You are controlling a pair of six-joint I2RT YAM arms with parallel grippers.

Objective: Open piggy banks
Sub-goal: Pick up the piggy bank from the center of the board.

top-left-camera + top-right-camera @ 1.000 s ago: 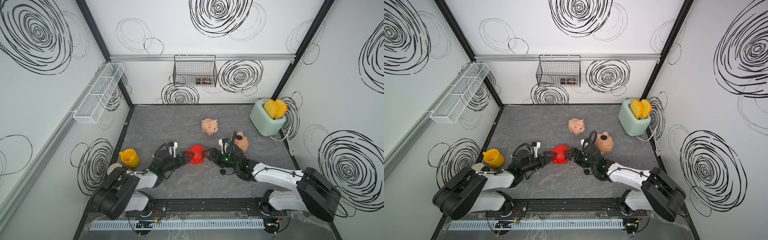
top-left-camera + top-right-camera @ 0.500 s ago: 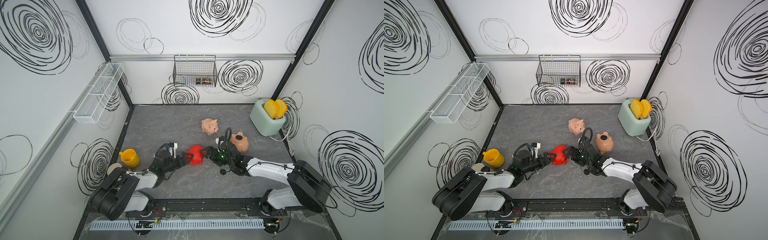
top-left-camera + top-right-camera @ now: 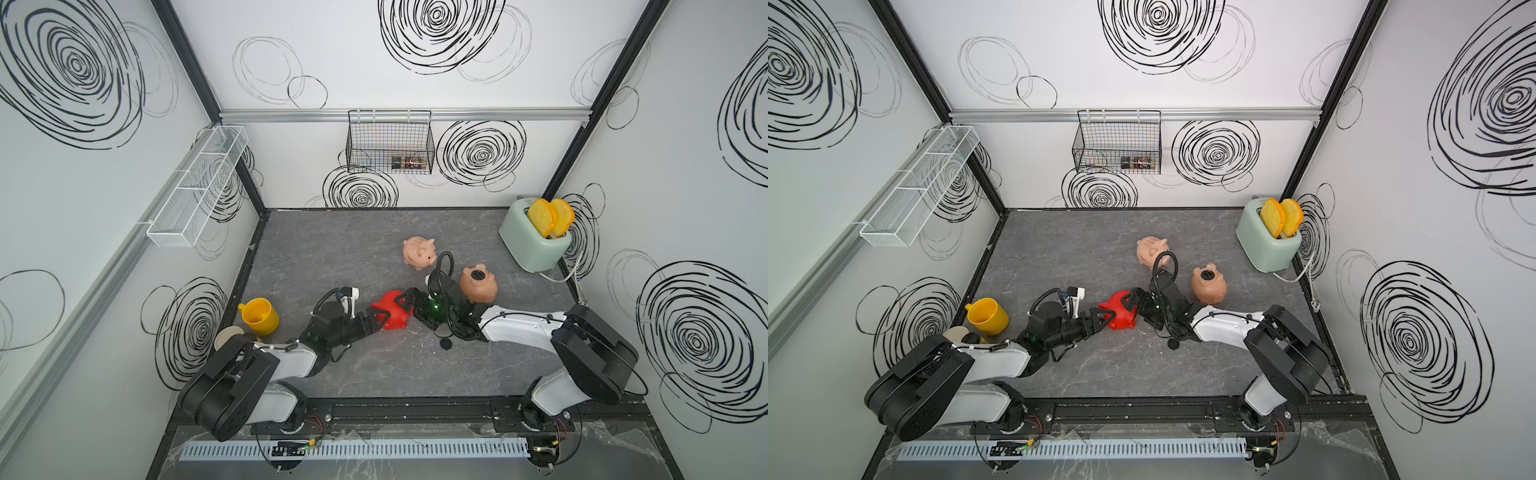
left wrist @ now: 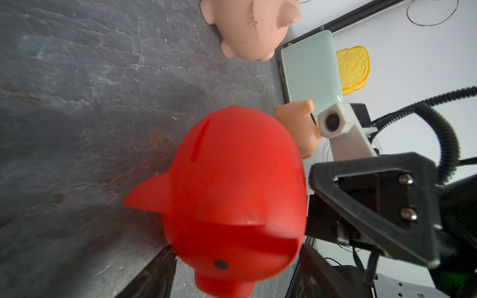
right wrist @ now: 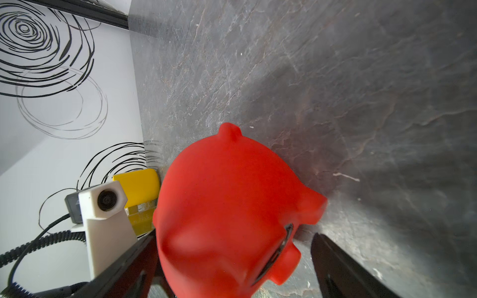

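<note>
While only one end of the red piggy bank [image 3: 392, 316] is pinned, the step in hand looks to me like bracing it so its plug can be worked out.

The grey worktop [image 3: 332, 257] is walled on three sides. Its barest stretches are the back left and the front centre. Both arms reach in low from the front rail and meet mid-worktop. The toaster [image 3: 532, 245] fills the back right corner, and the yellow mug [image 3: 259, 318] sits near the left wall.

The peach-tan piggy bank [image 3: 480, 286] lies just behind the right arm's wrist. A dark round faces up on it, and I cannot tell if that is a plug or a bare hole. The pale pink piggy bank [image 3: 419, 253] stands farther back, apart from everything.

The red one rests between the two arms. The left fingers [image 3: 376, 324] are clamped on its snout end. The right fingers [image 3: 411, 306] stand wide around the opposite end, gripping nothing.

A black plug rim [image 5: 285, 238] shows edge-on between the red legs, so I judge this bank unopened. A loose black disc [image 3: 445, 343] lies on the worktop beside the right arm.

To do this well, the left should hold firm while the right turns to pinch that rim rather than the glossy body, which would likely squirt free. The pull should go toward the open front, away from the tan pig and the loose disc.
</note>
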